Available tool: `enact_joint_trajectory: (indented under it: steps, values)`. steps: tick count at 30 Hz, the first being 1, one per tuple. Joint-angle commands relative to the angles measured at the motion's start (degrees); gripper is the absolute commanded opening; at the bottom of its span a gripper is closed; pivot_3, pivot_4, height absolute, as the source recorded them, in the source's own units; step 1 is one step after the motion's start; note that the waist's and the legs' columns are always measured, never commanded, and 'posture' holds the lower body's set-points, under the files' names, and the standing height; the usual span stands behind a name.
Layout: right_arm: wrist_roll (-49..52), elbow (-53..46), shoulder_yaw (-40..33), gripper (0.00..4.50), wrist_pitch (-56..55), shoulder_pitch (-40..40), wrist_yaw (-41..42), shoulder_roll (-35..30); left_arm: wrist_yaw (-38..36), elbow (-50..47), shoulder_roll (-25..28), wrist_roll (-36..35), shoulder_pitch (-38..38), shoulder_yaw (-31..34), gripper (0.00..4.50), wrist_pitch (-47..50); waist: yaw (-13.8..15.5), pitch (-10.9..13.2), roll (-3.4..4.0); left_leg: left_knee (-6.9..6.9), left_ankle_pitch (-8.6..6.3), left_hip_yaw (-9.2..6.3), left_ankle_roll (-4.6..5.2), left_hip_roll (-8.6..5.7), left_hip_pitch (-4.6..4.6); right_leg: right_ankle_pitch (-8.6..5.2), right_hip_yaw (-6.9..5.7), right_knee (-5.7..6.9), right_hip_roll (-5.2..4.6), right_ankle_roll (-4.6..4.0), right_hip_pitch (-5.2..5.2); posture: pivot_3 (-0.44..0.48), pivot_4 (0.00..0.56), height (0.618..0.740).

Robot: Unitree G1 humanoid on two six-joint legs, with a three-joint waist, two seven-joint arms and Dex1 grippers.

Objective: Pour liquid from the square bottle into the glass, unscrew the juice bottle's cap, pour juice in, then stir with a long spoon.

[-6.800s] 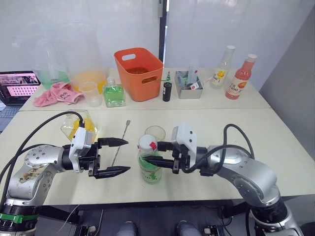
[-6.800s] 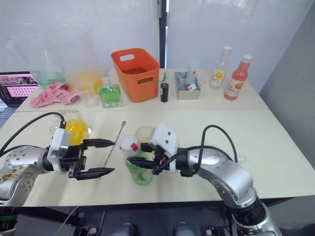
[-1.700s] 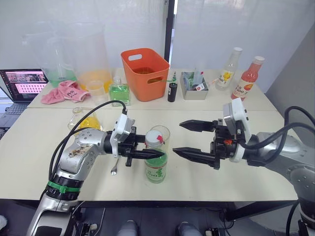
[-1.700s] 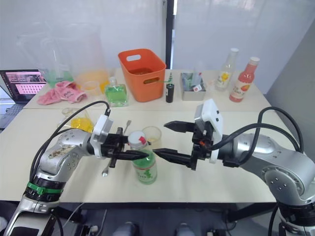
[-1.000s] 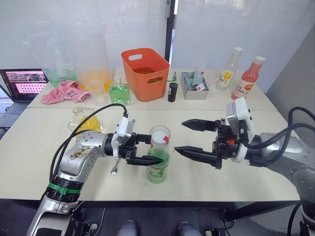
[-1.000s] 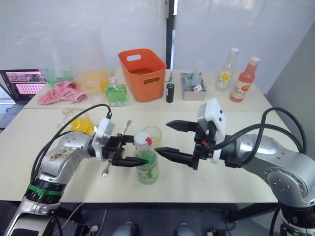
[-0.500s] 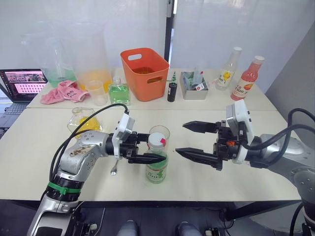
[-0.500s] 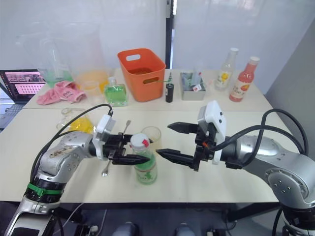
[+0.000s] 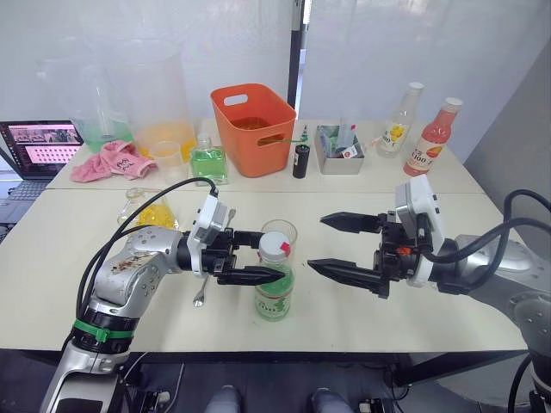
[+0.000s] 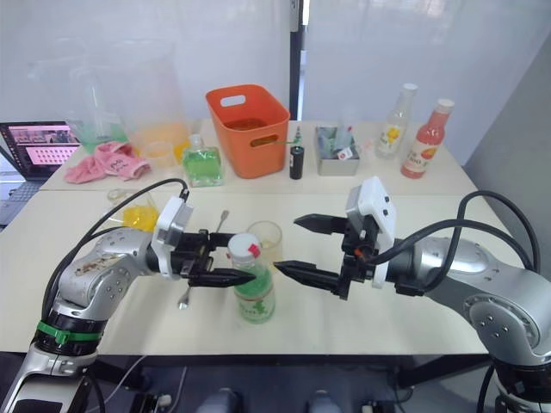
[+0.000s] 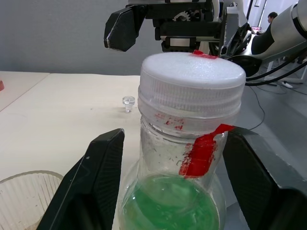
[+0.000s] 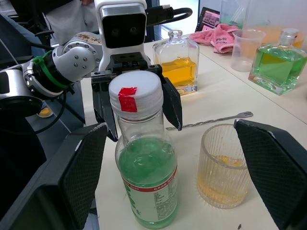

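Table (image 9: 482,310) cream, white curtain (image 9: 430,43) behind; laptop (image 9: 39,148) at left.

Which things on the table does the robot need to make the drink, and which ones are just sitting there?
Needed: juice bottle, cap, glass, square bottle, long spoon.

Just sitting: orange bin, pink cloth, green square bottle, pink-red bottle, laptop.

Near the table's (image 9: 482,318) front edge, about midway: juice bottle (image 9: 274,288), cap (image 9: 274,243) on it. Just behind: glass (image 9: 282,234). Left of that, long spoon (image 9: 213,258) flat on the table, square bottle (image 9: 148,211) farther left. Along the back edge: basket (image 9: 253,129) midway, two bottles (image 9: 417,129) toward the right corner, cloth (image 9: 110,161) toward the left. Left gripper (image 9: 258,255) astride the juice bottle's neck; right gripper (image 9: 331,244) right of it, apart.
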Motion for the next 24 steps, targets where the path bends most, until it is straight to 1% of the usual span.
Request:
enact_joint_trajectory:
  steps: [1,2,9,12,18,21,24]
  values:
    - [-0.06,-1.22,-1.27,4.5,-0.18,-0.42,0.19,-0.75,-0.55,-1.11,0.16,0.1,-0.06,0.07,2.09,-0.79,0.0,0.0,0.0,0.0,0.0,0.0,0.0,0.0,0.0,0.0,0.0,0.0,0.0,0.0,0.0,0.0,0.15,0.739]
    - [-0.12,-1.23,-1.25,4.5,-0.19,-0.43,0.2,-0.74,-0.69,-1.07,0.21,0.26,0.0,-0.05,1.79,-0.92,0.0,0.0,0.0,0.0,0.0,0.0,0.0,0.0,0.0,0.0,0.0,0.0,0.0,0.0,0.0,0.0,0.15,0.739]
    - [-0.25,-1.43,-0.92,4.5,-0.12,-0.98,-0.03,-0.47,-1.01,-0.79,0.26,1.14,0.23,-0.26,1.79,-2.04,0.0,0.0,0.0,-0.03,0.0,0.0,0.0,0.0,0.0,0.0,0.0,-0.02,0.0,0.0,-0.01,0.0,0.15,0.739]
    - [0.12,-1.72,-0.05,4.5,-0.05,-2.61,-0.94,0.34,-0.98,-0.56,0.13,1.64,0.1,-0.19,1.79,-2.8,-0.04,0.0,0.0,-0.02,0.0,0.0,0.0,0.0,0.0,0.0,0.0,-0.02,0.0,0.0,-0.01,0.0,0.15,0.739]
    - [0.93,-1.92,7.19,4.5,1.46,-10.66,-3.95,6.53,-1.17,0.49,-0.26,2.8,-0.27,-0.12,1.79,-4.86,-0.25,0.0,0.0,-0.05,0.0,-0.01,0.0,0.02,0.02,0.0,0.01,0.0,0.03,-0.01,-0.02,0.0,0.15,0.739]
    - [-2.39,0.14,11.42,4.5,2.06,-13.74,-4.92,10.03,-1.6,0.51,-0.21,3.16,0.0,-0.3,1.79,-5.4,-0.22,0.0,0.0,-0.03,0.0,0.0,0.0,0.02,0.0,0.0,0.01,0.0,0.02,-0.01,-0.04,0.0,0.15,0.739]
    - [-3.97,1.45,12.54,4.5,2.3,-14.7,-5.27,12.0,-1.68,0.36,-0.16,3.22,0.2,-0.35,1.79,-5.45,0.01,0.0,0.0,-0.02,0.0,0.0,0.0,0.02,-0.03,0.0,0.0,0.0,0.01,-0.01,-0.04,0.0,0.15,0.739]
